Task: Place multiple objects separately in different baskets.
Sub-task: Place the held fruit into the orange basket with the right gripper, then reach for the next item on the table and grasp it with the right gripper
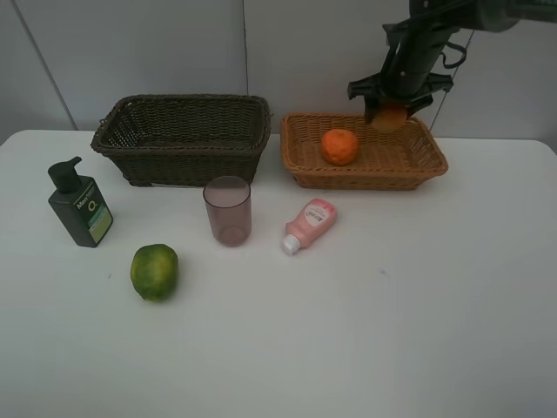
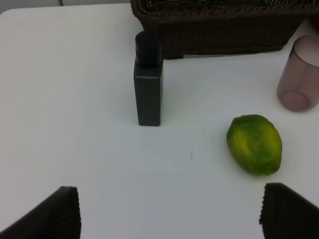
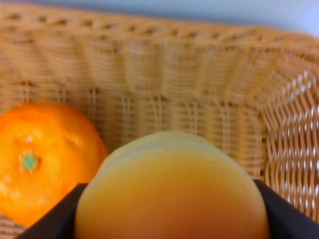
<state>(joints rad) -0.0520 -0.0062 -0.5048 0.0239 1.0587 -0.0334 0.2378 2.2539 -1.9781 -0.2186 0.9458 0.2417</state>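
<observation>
Filling the right wrist view, the peach-like fruit [image 3: 169, 189] sits clenched in the right claw [image 3: 172, 226], a dark finger pressed against each flank. In the high view it hangs just above the far end of the tan basket [image 1: 435, 161]. The orange [image 1: 339, 146] already lies inside that basket, near the peach but apart from it.

The peach looks smooth, round and light, and it is probably easy to bruise. The hold across its widest part suits it, and a low, gentle release should stop it rolling into the orange.

The left claw [image 2: 169, 214] is spread wide and grasps nothing, hovering over the counter [image 1: 392, 331] near the green citrus [image 2: 254, 144]. That fruit looks firm and would likely roll, so a grip across its shorter girth seems best.

The pump bottle [image 1: 80, 207] stands upright, well left of the cup, and is probably the heaviest item. I would take it by its flat body below the pump.

The mauve cup [image 1: 227, 211] stands in front of the dark basket [image 1: 174, 144]. It looks thin-walled and needs only a light squeeze.

The pink tube [image 1: 310, 223] lies on its side and is likely soft, so it is best pinched across its middle.
</observation>
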